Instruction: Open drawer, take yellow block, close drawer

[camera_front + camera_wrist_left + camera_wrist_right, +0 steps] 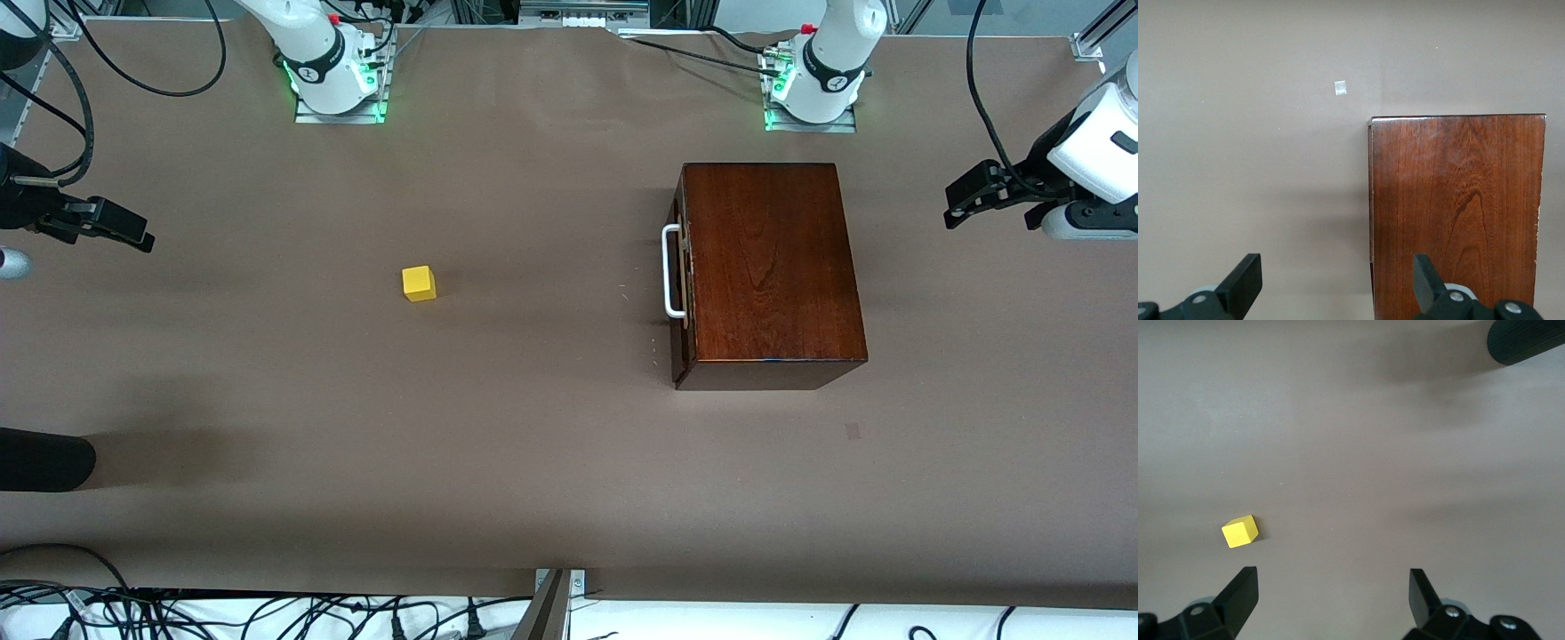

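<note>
The dark red-brown wooden box (pixel 769 267) stands toward the left arm's end of the table. Its drawer is shut, and the white bar handle (pixel 671 271) faces the table's middle. The yellow block (pixel 419 284) lies on the bare table between the box and the right arm's end. My left gripper (pixel 956 212) is open and empty, up in the air beside the box on the side away from the handle. Its wrist view shows the box top (pixel 1458 213) off to one side. My right gripper (pixel 140 233) is open and empty at the right arm's end. Its wrist view shows the block (pixel 1239 531).
A black rounded object (pixel 44 460) reaches in at the right arm's end, nearer the front camera; it also shows in the right wrist view (pixel 1528 340). A small pale patch (pixel 853 431) marks the brown table cover (pixel 533 444) nearer the camera than the box.
</note>
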`<state>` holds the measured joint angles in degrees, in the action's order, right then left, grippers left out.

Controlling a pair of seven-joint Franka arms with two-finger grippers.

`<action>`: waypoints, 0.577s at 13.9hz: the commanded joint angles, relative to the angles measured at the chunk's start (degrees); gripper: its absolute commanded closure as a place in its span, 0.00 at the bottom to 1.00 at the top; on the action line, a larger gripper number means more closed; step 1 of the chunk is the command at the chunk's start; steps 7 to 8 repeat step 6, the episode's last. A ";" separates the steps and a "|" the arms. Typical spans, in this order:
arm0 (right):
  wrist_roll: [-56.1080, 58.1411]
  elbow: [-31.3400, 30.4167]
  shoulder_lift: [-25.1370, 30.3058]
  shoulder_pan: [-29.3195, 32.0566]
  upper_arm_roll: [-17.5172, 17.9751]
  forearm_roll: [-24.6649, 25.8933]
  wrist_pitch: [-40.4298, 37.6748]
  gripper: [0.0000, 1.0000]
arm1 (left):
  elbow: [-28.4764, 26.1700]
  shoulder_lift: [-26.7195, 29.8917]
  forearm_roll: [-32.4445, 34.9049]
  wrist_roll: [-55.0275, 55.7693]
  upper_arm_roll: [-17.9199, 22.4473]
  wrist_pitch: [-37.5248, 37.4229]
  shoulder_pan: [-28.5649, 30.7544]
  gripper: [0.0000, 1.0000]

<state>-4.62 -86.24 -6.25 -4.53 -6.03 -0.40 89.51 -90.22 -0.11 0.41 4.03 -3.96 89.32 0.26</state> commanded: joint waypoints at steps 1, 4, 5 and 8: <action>-0.48 0.37 0.72 -0.48 -0.30 0.14 -0.92 0.00 | -0.57 0.99 0.73 -1.04 -2.27 -0.11 1.67 0.00; -0.56 0.37 0.72 -0.48 -0.39 0.14 -0.92 0.00 | -0.66 0.55 -0.66 -0.60 -2.28 -0.20 2.10 0.00; -0.48 0.37 0.72 -0.48 -0.30 0.14 -1.01 0.00 | -0.66 0.64 -1.28 -0.60 -1.84 -0.28 2.20 0.00; -0.56 0.37 0.72 -0.48 -0.30 0.14 -0.92 0.00 | -0.40 0.55 -1.29 -0.77 -1.75 -0.11 2.28 0.00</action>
